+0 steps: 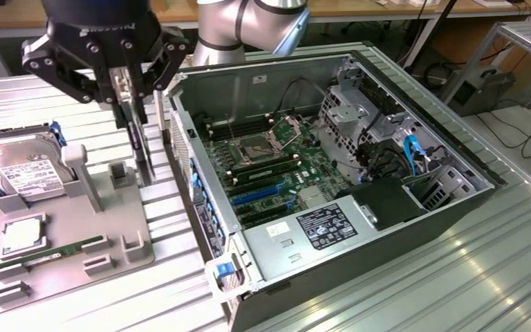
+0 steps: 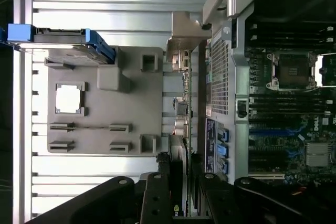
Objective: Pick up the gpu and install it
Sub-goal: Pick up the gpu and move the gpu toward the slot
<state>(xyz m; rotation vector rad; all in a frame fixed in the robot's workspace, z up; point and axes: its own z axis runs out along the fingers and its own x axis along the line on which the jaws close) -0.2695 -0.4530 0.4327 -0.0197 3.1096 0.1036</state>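
Gripper point(image 2: 181, 170) jaws are pinched shut on the gpu point(image 1: 143, 149), which is held upright at 6 o'clock under them, over the table beside the gray tray point(image 1: 108, 232), 9 o'clock of the open case point(image 1: 275, 83).

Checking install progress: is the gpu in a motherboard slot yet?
No, the hand grips the gpu upright outside the computer case, over the table beside the parts tray.

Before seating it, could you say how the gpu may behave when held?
Probably stiff: the gpu hangs straight, upright, from the pincer. Held by its top edge only, it might pivot if bumped. Its thin board looks likely fragile.
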